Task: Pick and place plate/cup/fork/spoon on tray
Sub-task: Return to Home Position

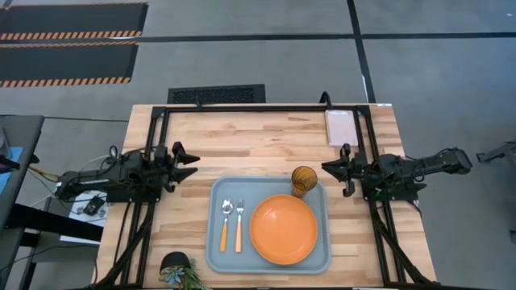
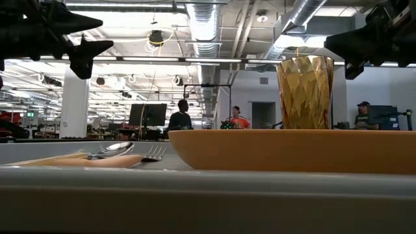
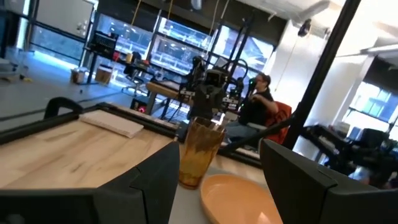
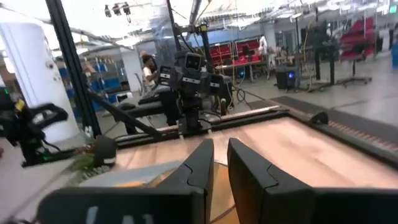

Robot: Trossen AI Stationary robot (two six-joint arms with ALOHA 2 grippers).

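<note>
The pale grey-blue tray (image 1: pixel 214 251) lies near the table's near edge. On it rest the orange plate (image 1: pixel 284 229), the spoon (image 1: pixel 226 221) and the fork (image 1: pixel 239 224), side by side left of the plate. The amber cup (image 1: pixel 304 180) stands upright in the tray's far right corner. My left gripper (image 1: pixel 192 165) is open and empty, hovering left of the tray. My right gripper (image 1: pixel 326 167) is empty, its fingers close together, hovering right of the cup. The cup (image 3: pixel 198 152) and the plate (image 3: pixel 239 199) also show in the left wrist view.
A small pink pad (image 1: pixel 339 126) lies at the table's far right. A potted plant (image 1: pixel 179 270) stands at the near edge, left of the tray. A black frame runs around the tabletop. People stand in the room beyond the table.
</note>
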